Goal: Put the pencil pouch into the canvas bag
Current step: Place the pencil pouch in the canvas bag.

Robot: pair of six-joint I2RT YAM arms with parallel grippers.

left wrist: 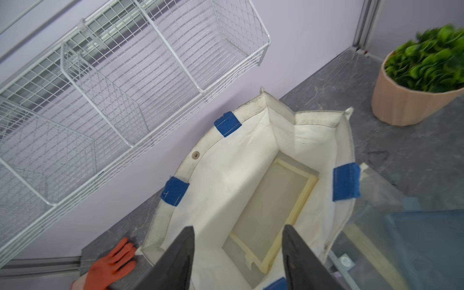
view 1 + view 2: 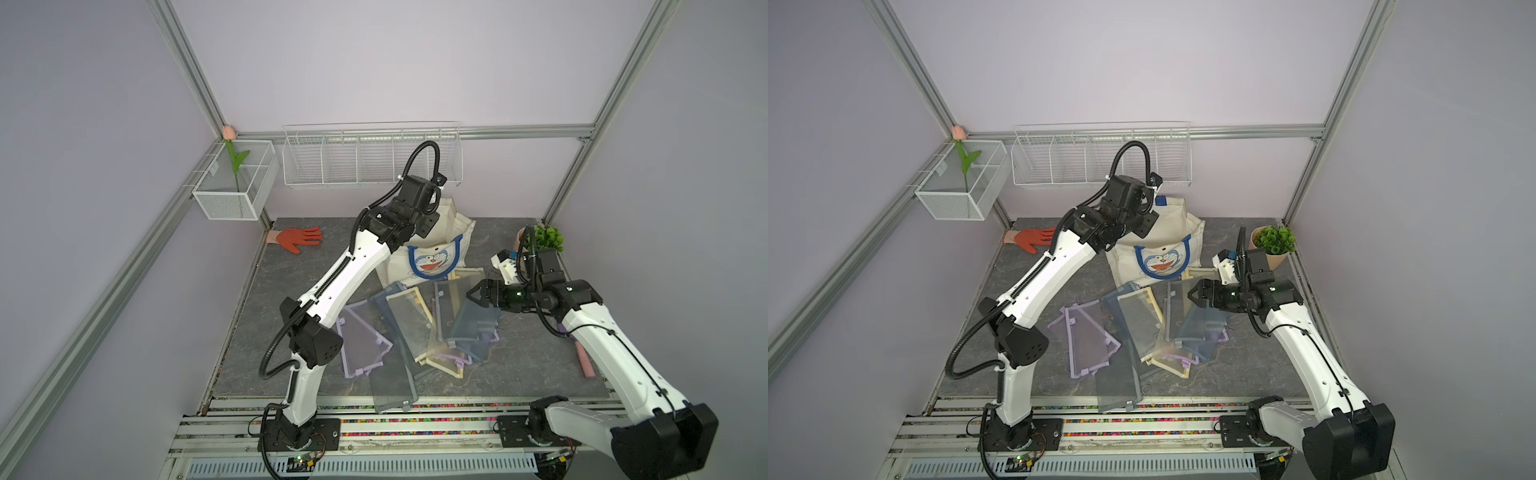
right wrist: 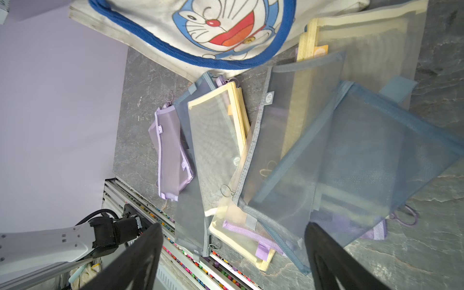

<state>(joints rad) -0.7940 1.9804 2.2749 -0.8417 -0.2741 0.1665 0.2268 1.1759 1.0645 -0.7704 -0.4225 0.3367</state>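
With the left arm point(image 2: 332, 282) extended and its wrist pitched down, the left end effector point(image 1: 238, 227), parted and empty, hangs above the canvas bag point(image 1: 221, 180); the pencil pouch point(image 1: 271, 208) lies on the bag floor beneath it. The right end effector point(image 3: 233, 224), spread wide and empty, hovers over loose mesh pouches point(image 3: 301, 150).

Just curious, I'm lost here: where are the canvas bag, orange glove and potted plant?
canvas bag point(image 2: 432, 262): in a top view, on the printed cat face.
orange glove point(image 2: 295, 239): in a top view, on the palm.
potted plant point(image 1: 401, 105): left wrist view, on the pot wall.
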